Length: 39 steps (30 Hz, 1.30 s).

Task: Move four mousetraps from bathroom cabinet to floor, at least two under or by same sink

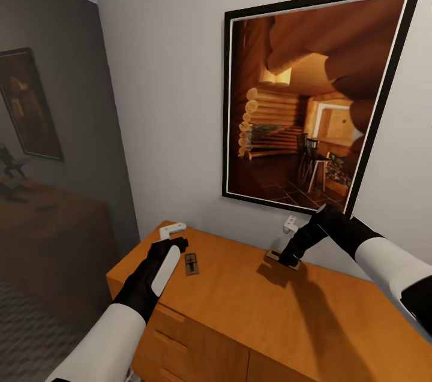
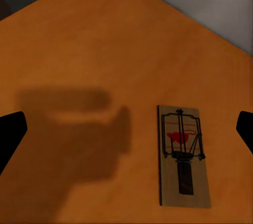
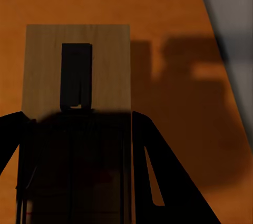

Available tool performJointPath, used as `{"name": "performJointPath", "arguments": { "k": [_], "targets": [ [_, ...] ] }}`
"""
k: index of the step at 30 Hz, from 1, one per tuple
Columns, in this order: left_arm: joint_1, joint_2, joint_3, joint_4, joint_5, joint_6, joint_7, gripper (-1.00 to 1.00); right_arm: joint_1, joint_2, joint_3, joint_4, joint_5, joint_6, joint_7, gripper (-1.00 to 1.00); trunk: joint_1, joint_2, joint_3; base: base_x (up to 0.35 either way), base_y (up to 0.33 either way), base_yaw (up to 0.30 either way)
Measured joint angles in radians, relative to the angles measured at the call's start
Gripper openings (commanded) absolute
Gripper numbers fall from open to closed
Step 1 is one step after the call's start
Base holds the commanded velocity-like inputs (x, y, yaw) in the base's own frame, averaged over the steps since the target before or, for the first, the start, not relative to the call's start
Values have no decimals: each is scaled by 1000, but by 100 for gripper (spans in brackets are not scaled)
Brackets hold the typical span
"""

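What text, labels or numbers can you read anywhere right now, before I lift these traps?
None readable.
Mousetrap near the left end effector: red mark, no lettering.
Mousetrap at the right end effector: bare wood.
Framed picture: log-cabin interior, no caption.

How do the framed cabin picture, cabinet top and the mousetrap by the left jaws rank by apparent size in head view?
1. Framed cabin picture and cabinet top: both large, too close to call, and the cabinet runs out of frame.
2. Mousetrap beside the left gripper: by far the smallest.
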Motion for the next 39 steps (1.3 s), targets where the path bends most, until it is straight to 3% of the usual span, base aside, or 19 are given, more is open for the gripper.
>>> {"name": "performJointPath", "arguments": {
  "k": [11, 22, 29, 39],
  "targets": [
    [-3, 0, -36, 10, -12, 0, -24, 100, 0, 0, 1, 0, 0, 0, -7, -100, 0, 0, 0, 0, 0, 0],
    [-124, 0, -43, 91, -15, 21, -32, 100, 0, 0, 1, 0, 1, -1, -8, -100, 0, 0, 0, 0, 0, 0],
    [-137, 0, -89, 99, -28, -27, -44, 100, 0, 0, 1, 0, 1, -3, -8, -100, 0, 0, 0, 0, 0, 0],
    [-138, 0, -106, 107, -33, -42, -48, 100, 0, 0, 1, 0, 2, -3, -8, -100, 0, 0, 0, 0, 0, 0]
  ]
}}
